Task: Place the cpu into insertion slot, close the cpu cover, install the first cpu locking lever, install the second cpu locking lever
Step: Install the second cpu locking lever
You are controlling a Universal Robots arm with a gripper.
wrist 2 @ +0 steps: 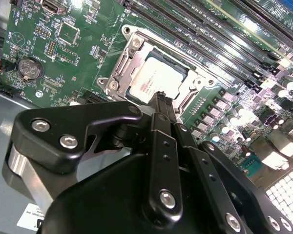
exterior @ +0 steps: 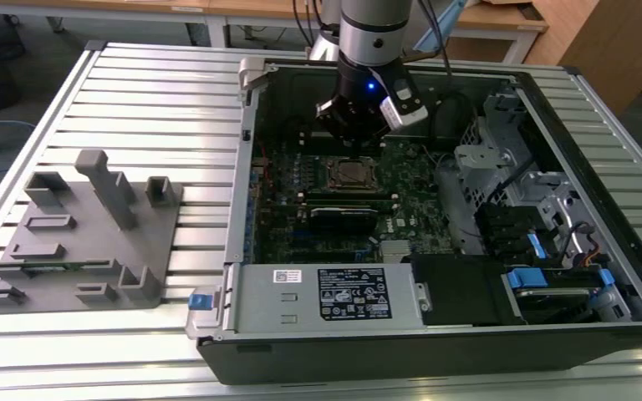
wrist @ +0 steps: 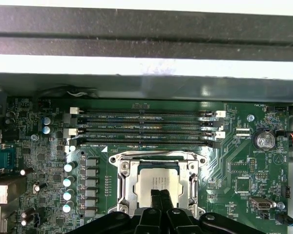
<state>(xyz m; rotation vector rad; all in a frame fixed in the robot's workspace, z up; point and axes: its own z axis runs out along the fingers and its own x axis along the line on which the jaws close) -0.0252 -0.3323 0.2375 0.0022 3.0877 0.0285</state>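
The cpu (wrist: 156,179) lies flat in the insertion slot (wrist: 158,157) on the green motherboard, its pale metal face up. The cpu cover (wrist: 124,187), a silver frame, lies down around the chip's edges; both also show in the second wrist view, cpu (wrist 2: 149,78) and cover (wrist 2: 132,51). My gripper (wrist: 161,201) hovers just above the chip's near edge, its two dark fingers (wrist 2: 161,100) pressed together with nothing between them. In the exterior view the gripper (exterior: 354,140) hangs inside the open computer case just behind the cpu (exterior: 353,173). Whether the thin levers beside the socket are latched is unclear.
Long black memory slots (wrist: 146,126) run beside the socket. A grey power-supply box (exterior: 321,292) sits at the case's front, drive bays and cables (exterior: 533,225) on the exterior view's right. A grey fixture block (exterior: 81,234) stands on the slatted table on the exterior view's left.
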